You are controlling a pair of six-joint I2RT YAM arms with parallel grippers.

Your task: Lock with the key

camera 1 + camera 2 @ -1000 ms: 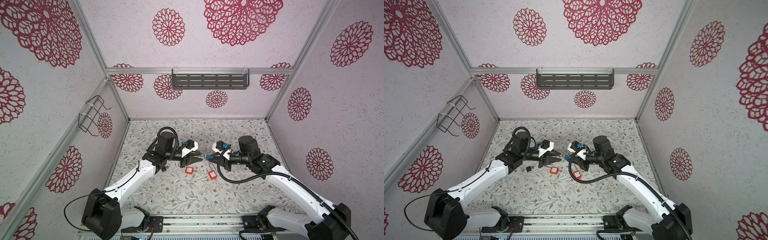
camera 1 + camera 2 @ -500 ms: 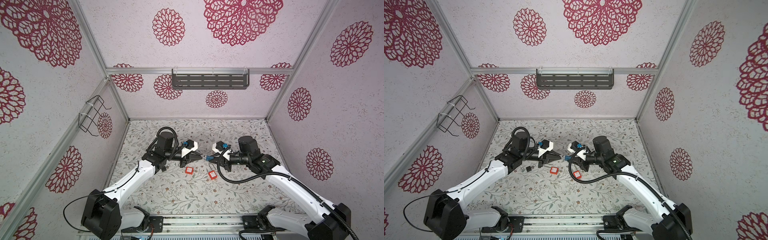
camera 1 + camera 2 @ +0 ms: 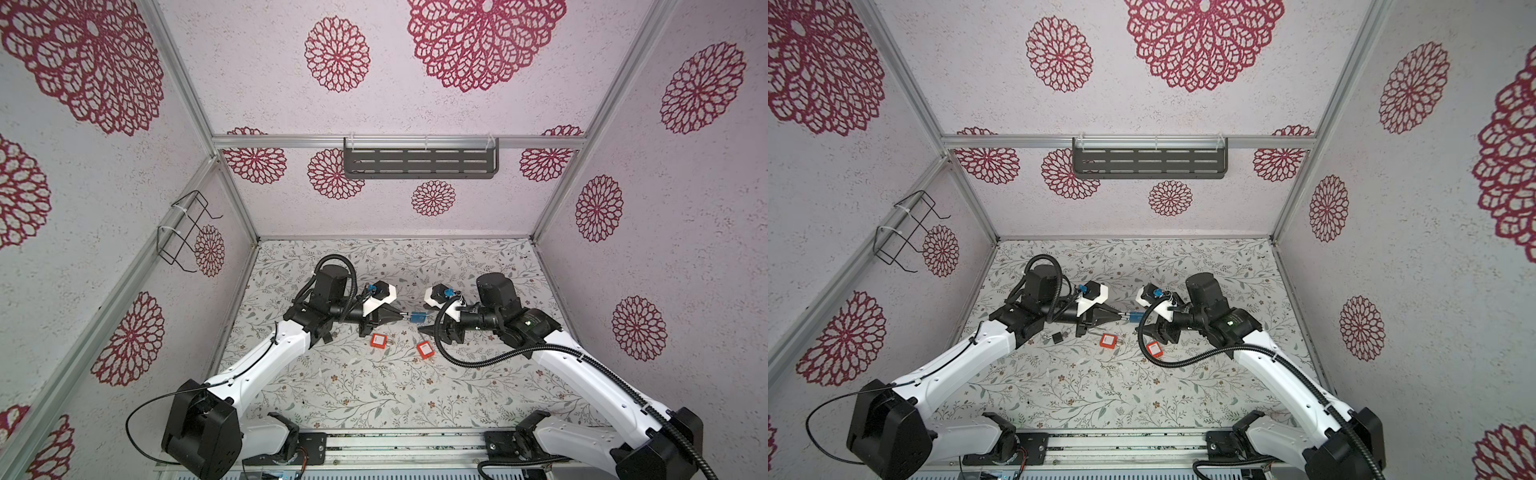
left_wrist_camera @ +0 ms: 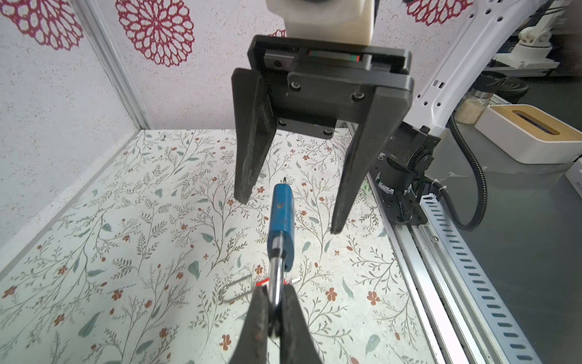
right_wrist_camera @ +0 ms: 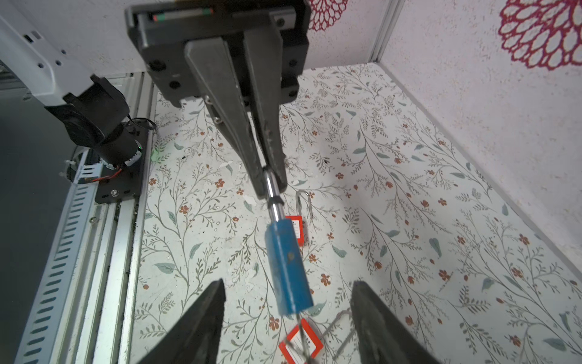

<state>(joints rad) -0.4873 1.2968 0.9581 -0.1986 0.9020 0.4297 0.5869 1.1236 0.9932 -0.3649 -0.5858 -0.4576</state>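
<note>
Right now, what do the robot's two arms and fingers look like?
Both arms are white tubes with black joints: the left arm has a thin black wire, the right arm a ribbed black hose. Their fingers are dark grey, flat and taper to points. Each wrist carries a white block with a blue plug.

A robotics lab test cell: aluminium frame posts (image 3: 232, 195) hold panels (image 3: 257, 83) papered with red rosettes. In both top views a slotted shelf (image 3: 419, 164) hangs at upper centre, a wire basket (image 3: 185, 230) at left, and a mounting rail (image 3: 395, 446) crosses the bottom edge.
</note>
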